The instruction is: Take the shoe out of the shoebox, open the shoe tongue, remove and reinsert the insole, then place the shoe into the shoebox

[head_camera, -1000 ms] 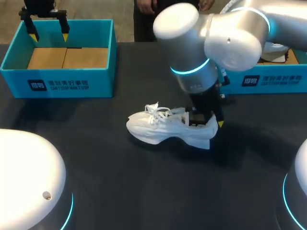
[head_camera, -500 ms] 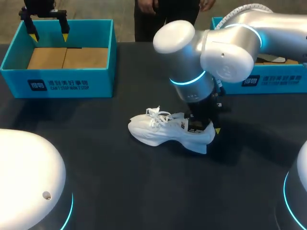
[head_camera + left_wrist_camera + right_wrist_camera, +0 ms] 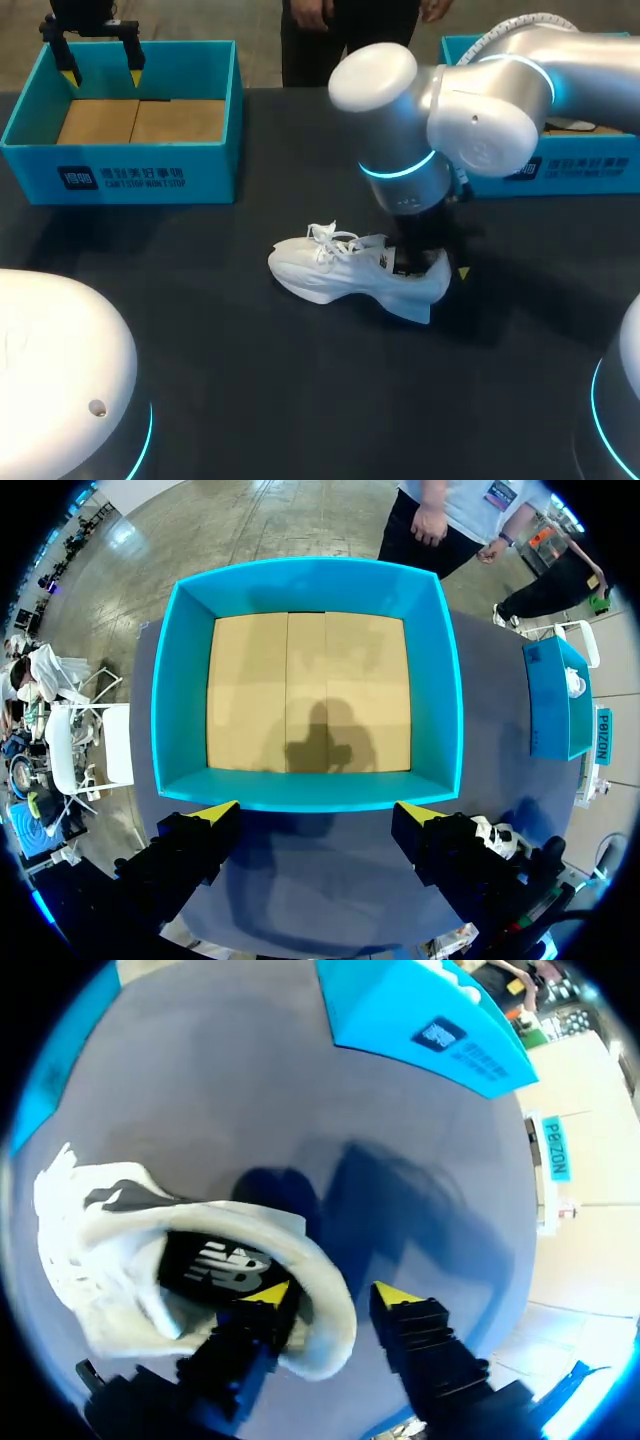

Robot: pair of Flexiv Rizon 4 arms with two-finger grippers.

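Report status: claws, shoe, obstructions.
Left claw open at empty shoebox rim. Right claw at shoe heel, grip unclear. Shoe on table, nothing blocking.

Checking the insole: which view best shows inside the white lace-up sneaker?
Right wrist view: looks into the white lace-up sneaker, dark insole visible. Head view shows mostly its outside, heel behind the right arm. Left wrist: unclear.

Print on the left shoebox (image 3: 120, 178), upper left of the head view: a dark logo panel, then two short dark lines running across the front wall. Same marking on the right shoebox (image 3: 560, 168), upper right, partly behind the arm. Centre frame, the shoe (image 3: 340, 275) shows a small dark mark on its side, too small to read. Inside it, a white logo sits on the black insole (image 3: 215, 1263).
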